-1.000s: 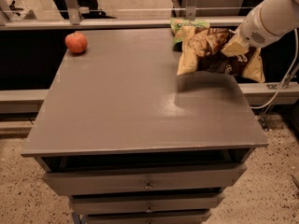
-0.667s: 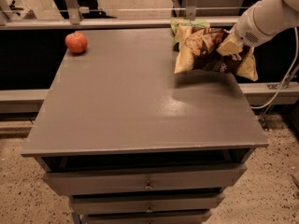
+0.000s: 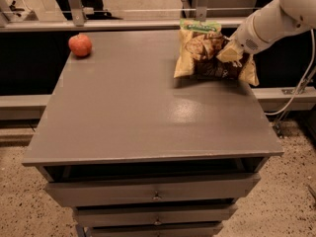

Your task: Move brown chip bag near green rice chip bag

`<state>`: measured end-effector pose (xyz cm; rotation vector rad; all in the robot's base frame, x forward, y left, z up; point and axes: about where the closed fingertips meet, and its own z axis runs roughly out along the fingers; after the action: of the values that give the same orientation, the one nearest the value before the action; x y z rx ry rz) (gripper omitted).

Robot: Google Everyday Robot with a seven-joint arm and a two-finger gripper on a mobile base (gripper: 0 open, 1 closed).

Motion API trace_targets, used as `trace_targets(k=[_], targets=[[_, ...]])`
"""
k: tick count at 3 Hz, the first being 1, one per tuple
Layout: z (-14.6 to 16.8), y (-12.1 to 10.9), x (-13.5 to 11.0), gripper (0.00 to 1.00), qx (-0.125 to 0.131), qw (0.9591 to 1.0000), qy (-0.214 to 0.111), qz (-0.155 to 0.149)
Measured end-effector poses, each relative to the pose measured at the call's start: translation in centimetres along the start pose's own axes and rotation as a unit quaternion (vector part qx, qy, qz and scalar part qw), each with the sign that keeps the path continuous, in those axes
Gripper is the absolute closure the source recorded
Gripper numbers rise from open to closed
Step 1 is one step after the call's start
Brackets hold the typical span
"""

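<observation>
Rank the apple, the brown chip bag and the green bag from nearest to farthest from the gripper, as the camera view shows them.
The gripper is at the table's back right.
1. Brown chip bag: right at the gripper, which meets its upper right part.
2. Green bag: just behind the brown bag, at the back edge.
3. Apple: far across, at the back left corner.

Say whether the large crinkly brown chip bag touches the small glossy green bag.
Cannot tell. The camera view shows the brown chip bag overlapping the green bag behind it, hiding any gap. The gripper sits at the brown bag's upper right.
</observation>
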<state>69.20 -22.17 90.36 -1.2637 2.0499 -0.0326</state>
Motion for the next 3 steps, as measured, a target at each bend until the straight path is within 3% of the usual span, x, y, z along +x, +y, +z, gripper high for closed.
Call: trace_targets(k=[1, 3], targets=[[2.38, 1.01, -0.15, 0.51, -0.024, 0.9996, -0.012, 0.006], [3.14, 0.80, 0.22, 0.05, -0.029, 0.9995, -0.013, 0.006]])
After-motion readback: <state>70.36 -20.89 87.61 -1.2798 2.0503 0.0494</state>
